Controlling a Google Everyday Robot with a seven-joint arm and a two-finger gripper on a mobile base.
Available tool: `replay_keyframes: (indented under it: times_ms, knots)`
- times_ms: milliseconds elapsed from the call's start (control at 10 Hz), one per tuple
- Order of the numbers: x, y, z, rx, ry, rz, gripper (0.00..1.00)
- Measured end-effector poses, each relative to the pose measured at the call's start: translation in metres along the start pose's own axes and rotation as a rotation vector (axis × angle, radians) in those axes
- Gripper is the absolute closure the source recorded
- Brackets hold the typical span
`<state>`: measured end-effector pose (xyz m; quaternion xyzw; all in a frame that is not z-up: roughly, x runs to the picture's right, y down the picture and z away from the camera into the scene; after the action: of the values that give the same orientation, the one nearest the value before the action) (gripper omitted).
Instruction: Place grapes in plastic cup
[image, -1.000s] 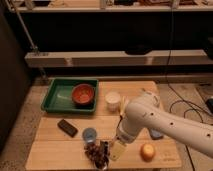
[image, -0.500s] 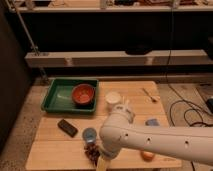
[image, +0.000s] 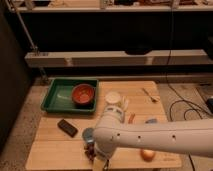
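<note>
The grapes, a dark reddish-purple cluster, lie near the table's front edge and are partly covered by my arm. The light-blue plastic cup stands just behind them, half hidden by the arm. My gripper reaches down at the front edge, right beside and over the grapes, mostly hidden behind the white forearm. It is open, and the frames show nothing held in it.
A green tray at the back left holds an orange-red bowl. A white cup stands behind the arm. A black object lies at the left, a yellow-orange fruit at the front right, and a spoon at the back right.
The arm has swung left and forward, now covering more of the table's middle. The gripper has come down at the grapes near the front edge.
</note>
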<state>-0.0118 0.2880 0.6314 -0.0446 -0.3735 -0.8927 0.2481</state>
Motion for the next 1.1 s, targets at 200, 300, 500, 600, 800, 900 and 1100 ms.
replay_keyframes:
  times_ms: [200, 300, 500, 600, 800, 900, 1100]
  knots:
    - [-0.002, 0.002, 0.0, 0.011, 0.002, 0.017, 0.2]
    - [-0.003, 0.003, -0.001, 0.019, 0.01, 0.021, 0.2]
    - [-0.007, 0.009, -0.003, 0.048, 0.029, 0.039, 0.2]
    - [-0.009, 0.011, -0.005, 0.062, 0.04, 0.048, 0.2]
    - [-0.011, 0.013, -0.013, 0.098, 0.067, 0.072, 0.2]
    - [-0.01, 0.013, -0.016, 0.105, 0.078, 0.084, 0.2]
    - [-0.006, 0.017, -0.021, 0.129, 0.114, 0.171, 0.2]
